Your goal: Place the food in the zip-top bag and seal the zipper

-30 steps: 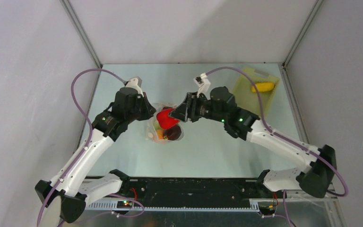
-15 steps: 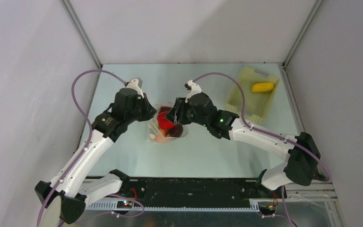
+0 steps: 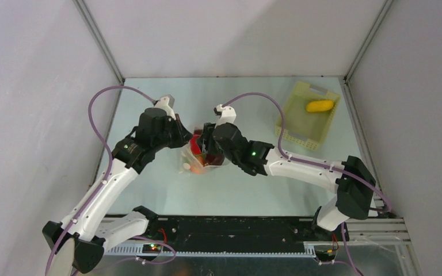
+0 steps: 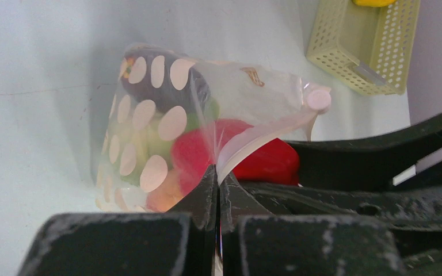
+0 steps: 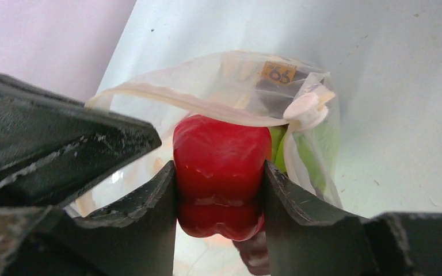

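The zip-top bag (image 3: 198, 160) lies mid-table, clear with pale dots (image 4: 149, 121), holding green, maroon and orange food. My left gripper (image 4: 217, 172) is shut on the whitish zipper strip (image 4: 253, 144) at the bag's mouth and holds it open. My right gripper (image 5: 220, 190) is shut on a red toy pepper (image 5: 221, 161) and holds it in the bag's mouth, under the zipper strip (image 5: 178, 98). In the top view both grippers meet over the bag, left (image 3: 183, 138) and right (image 3: 202, 144). A yellow food piece (image 3: 320, 106) lies in the basket.
A pale yellow perforated basket (image 3: 299, 129) stands at the back right, also in the left wrist view (image 4: 374, 52). Grey walls close the table at the back and sides. The arm bases sit at the near edge.
My right gripper has carried the red pepper leftward at the bag's mouth. The left gripper has kept its hold on the bag's edge.
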Controlling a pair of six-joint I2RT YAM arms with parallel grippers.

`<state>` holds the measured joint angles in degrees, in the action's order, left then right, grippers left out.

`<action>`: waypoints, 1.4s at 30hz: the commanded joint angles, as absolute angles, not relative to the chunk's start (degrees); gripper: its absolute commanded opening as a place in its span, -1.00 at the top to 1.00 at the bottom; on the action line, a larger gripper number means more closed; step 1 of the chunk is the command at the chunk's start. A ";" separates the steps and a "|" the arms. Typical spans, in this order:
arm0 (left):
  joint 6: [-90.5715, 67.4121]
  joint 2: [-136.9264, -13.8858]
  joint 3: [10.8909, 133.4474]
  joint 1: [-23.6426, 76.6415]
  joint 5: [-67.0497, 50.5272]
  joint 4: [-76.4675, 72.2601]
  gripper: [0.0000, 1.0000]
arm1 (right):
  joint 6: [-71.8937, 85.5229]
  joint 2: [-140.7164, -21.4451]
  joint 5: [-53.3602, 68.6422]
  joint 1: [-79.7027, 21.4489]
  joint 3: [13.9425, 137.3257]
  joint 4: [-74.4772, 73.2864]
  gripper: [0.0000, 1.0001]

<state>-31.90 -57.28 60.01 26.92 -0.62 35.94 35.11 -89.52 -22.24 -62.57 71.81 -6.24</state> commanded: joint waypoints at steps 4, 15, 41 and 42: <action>-31.28 -55.71 59.78 26.46 -5.01 33.10 1.00 | 36.20 -95.26 -30.17 -64.49 74.23 5.81 0.88; -31.18 -55.09 59.55 26.41 -6.46 32.70 1.00 | 36.09 -100.16 -33.79 -64.72 74.21 9.48 0.56; -31.44 -54.74 59.07 25.68 -6.04 32.35 1.00 | 32.73 -93.03 -24.94 -65.12 78.03 0.31 -0.66; -31.41 -54.75 59.11 25.62 -6.36 32.39 1.00 | 32.67 -91.83 -24.47 -65.34 78.02 0.21 -0.66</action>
<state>-31.38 -55.53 58.94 25.85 -4.89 35.92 34.52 -98.50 -29.74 -63.59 74.72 -1.04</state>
